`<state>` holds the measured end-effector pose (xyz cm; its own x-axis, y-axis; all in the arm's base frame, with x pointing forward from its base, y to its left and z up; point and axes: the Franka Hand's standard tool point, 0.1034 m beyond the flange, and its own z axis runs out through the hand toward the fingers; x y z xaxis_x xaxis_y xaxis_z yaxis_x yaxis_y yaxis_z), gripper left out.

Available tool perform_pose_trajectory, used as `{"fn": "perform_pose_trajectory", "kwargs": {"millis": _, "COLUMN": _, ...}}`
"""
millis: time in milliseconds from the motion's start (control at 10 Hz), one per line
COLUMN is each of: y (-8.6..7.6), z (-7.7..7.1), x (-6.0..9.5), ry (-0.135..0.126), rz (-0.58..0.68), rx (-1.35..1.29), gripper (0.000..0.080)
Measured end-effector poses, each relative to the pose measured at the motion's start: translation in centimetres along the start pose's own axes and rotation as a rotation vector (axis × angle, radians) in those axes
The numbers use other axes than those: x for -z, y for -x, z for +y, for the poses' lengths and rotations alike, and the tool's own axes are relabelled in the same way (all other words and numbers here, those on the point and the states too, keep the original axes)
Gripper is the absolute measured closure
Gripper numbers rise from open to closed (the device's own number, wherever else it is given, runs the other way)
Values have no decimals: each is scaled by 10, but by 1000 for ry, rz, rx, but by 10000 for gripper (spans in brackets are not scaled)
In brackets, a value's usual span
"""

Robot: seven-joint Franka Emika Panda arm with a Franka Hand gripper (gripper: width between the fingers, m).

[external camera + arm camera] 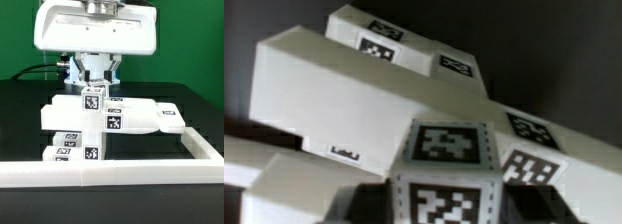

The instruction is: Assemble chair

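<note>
Gripper (92, 82) stood over the chair (110, 122), which rested against the border frame (120, 172) at the table's front edge. Exterior view showed fingers pinching a tagged cube (93, 99). Wrist view alone revealed the chair's (384, 100) broad untagged panel face.

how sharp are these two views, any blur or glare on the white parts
Exterior view: evenly lit, fairly sharp, tags on the chair parts readable, white tops nearly washed out. Wrist view: soft and close, chair parts slightly blurred, gripper at the picture's edge, dark background.
</note>
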<state>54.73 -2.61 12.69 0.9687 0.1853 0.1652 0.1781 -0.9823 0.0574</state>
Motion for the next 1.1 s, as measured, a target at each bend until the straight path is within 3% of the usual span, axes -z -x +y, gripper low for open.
{"fn": "perform_pose_trajectory", "kwargs": {"millis": 1100, "y": -5, "z": -5, "x": 1, "ry": -9, "rz": 6, "rx": -877, "gripper": 515}}
